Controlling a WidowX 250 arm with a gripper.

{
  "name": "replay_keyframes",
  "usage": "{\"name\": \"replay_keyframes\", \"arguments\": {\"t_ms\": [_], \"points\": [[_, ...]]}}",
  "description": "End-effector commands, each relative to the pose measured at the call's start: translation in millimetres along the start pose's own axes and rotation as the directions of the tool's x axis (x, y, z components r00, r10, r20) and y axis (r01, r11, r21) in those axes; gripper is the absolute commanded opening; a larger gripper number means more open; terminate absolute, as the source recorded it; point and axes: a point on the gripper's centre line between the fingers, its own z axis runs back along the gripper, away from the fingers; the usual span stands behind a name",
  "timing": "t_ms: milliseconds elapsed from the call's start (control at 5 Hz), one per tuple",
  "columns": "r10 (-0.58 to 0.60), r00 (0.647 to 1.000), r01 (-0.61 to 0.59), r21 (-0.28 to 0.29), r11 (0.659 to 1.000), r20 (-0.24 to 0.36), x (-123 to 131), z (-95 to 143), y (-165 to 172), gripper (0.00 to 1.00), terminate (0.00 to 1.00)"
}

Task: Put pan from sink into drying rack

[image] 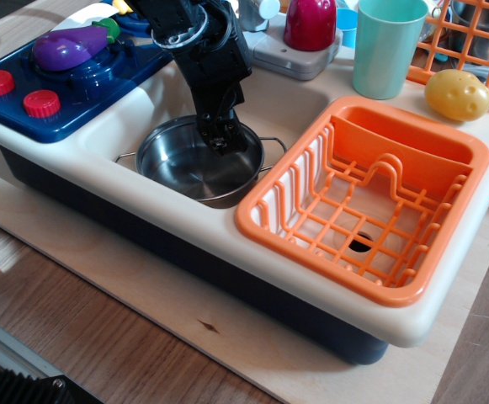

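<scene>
Steel pan (195, 164) sits in cream sink (135, 114), filling only part of the basin, wire loop handles at left & right. Black gripper (219, 140) reaches down at pan's far rim; jaws look nearly closed, can't tell if they have hold of the rim. Orange drying rack (364, 198) just right of pan. Teal cup (386, 46) and potato (457, 94) behind the rack.

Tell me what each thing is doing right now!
pan: sitting in the sink, empty.
sink: holds the pan.
drying rack: empty.
hand: down at the pan's back rim; open or shut, can't tell.
teal cup: upright.
eggplant: lying on the stove.
</scene>
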Motion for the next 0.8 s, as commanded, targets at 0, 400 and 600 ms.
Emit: {"name": "replay_keyframes", "arguments": {"t_ms": [0,400,600], "points": [[0.011,1.0,-0.011,0.009,1.0,0.015,-4.4,-3.5,1.4,1.0,0.0],[0.035,0.999,-0.035,-0.004,0.999,0.029,-6.7,-6.5,2.2,0.0,0.0],[0.016,0.999,-0.016,0.002,1.0,-0.033,-1.3,16.5,11.7,0.0,0.0]]}}
